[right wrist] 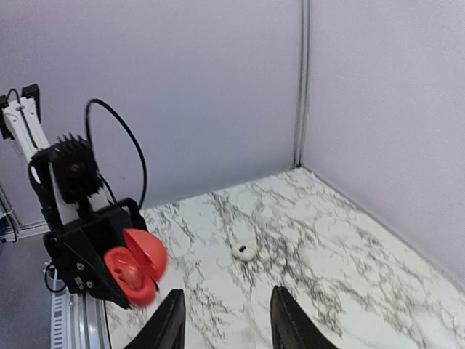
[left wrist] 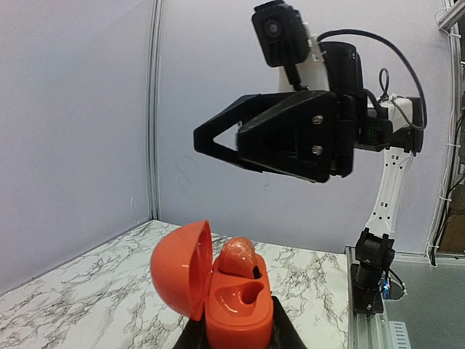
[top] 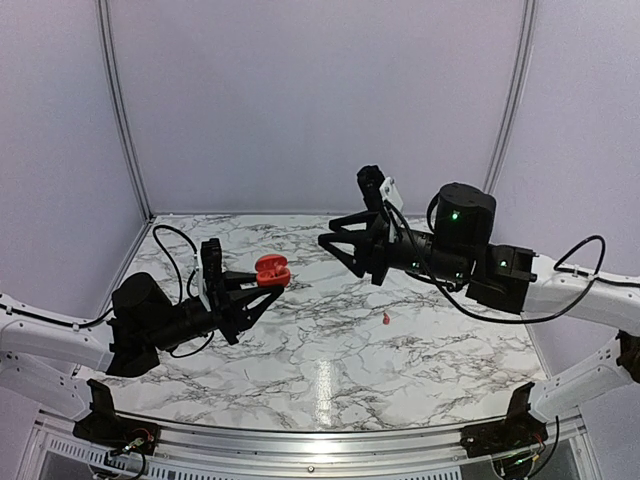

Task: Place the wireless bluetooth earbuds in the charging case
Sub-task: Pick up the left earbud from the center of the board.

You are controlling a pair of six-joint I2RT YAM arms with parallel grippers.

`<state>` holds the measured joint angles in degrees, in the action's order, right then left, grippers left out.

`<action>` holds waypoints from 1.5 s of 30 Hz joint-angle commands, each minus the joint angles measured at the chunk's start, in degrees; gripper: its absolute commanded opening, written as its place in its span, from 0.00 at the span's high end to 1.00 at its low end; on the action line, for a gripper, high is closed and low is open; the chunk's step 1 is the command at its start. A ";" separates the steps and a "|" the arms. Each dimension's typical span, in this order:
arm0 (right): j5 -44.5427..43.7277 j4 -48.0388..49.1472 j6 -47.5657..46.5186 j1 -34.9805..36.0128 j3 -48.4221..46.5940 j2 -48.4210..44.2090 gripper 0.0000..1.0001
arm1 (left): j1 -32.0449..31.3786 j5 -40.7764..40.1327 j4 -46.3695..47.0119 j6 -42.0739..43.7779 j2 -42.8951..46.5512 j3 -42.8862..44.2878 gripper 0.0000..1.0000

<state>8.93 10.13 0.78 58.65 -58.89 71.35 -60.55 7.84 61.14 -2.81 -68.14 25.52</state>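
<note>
A: Left gripper (top: 258, 292) first. State?

B: Clamped narrow on the base of the charging case (left wrist: 236, 313), held up off the marble table (top: 330, 360). Lid (left wrist: 180, 269) swung open at 9 o'clock of the base in the left wrist view. One earbud (left wrist: 238, 258) sat in the far well, and the near well (left wrist: 243, 297) was bare.

A: Seated fully?

B: Couldn't tell. It looked to ride high, dark tip at 3 o'clock.

A: Right gripper (right wrist: 225, 313)?

B: In the air, fingers parted a moderate way, nothing between them. In the top view it hung well apart from the case, at 3 o'clock of it.

A: The other earbud?

B: The loose earbud (top: 386, 318) lay flat on the marble, at roughly 5 o'clock of the right gripper's tips and below them. A small white object (right wrist: 245, 251) with a dark spot sat at 12 o'clock of those tips in the right wrist view. It's not part of the job.

A: Risks?

B: My read:
- The loose bud is tiny and curved, so a pinch off-centre could squirt it across the table or roll it.
- Gripped at the wrong angle, it wouldn't match the well and might jam or sit crooked.
- Pushing down hard on the case could twist it in the left grip or knock the high-riding bud out.
- A finger brushing the lid could swing it shut over the well.
</note>
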 commanded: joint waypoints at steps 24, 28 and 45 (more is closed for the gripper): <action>-8.65 2.76 13.74 -21.49 27.60 9.51 0.52 | 0.79 -1.22 -1.60 -1.25 0.84 -0.82 1.00; -11.69 6.45 12.72 -21.50 28.73 12.29 0.53 | 0.79 -1.41 -1.56 -1.21 0.86 -0.74 1.00; -14.28 9.29 11.09 -21.50 27.87 21.10 0.64 | 0.83 -1.64 -1.60 -0.41 0.62 -0.67 1.00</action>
<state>-3.88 17.30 12.78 37.34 -30.06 91.09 -59.99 6.94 59.61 -3.86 -67.90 25.21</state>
